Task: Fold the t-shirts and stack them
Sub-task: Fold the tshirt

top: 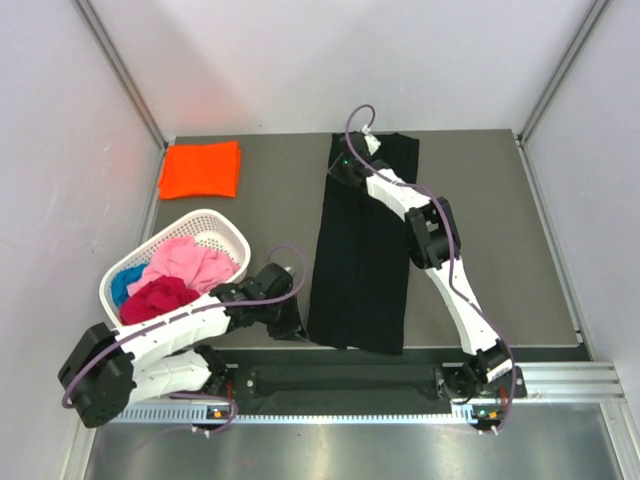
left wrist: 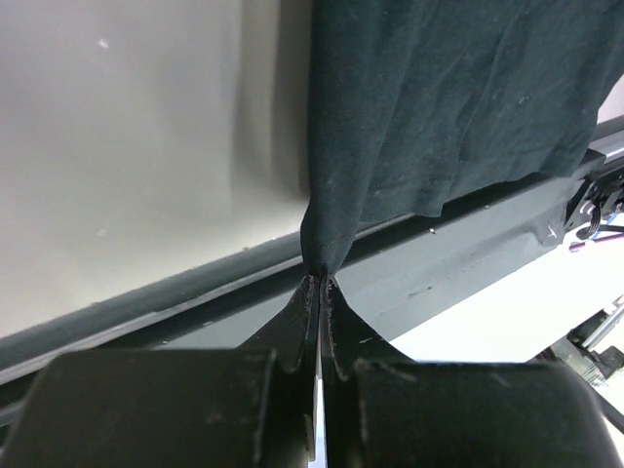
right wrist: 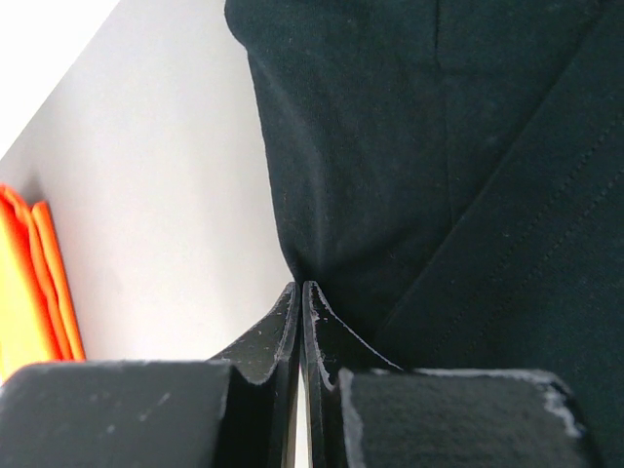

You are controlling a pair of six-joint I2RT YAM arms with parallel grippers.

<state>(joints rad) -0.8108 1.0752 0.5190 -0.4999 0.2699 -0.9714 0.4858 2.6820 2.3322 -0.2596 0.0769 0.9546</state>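
A black t-shirt (top: 362, 255) lies as a long narrow strip from the table's far side to its front edge. My left gripper (top: 302, 332) is shut on its near left corner; in the left wrist view the cloth (left wrist: 439, 97) bunches into the closed tips (left wrist: 320, 278). My right gripper (top: 342, 168) is shut on the far left edge of the same shirt (right wrist: 439, 146), with its tips (right wrist: 300, 288) pressed together on the cloth. A folded orange t-shirt (top: 200, 170) lies flat at the far left, and its edge (right wrist: 29, 283) also shows in the right wrist view.
A white lattice basket (top: 225, 225) stands at the left. It holds crumpled pink (top: 190, 262), magenta (top: 158, 298) and blue (top: 125, 283) t-shirts. The table's front edge and metal rail (top: 400, 385) run just past the black shirt's near end. White walls enclose the table.
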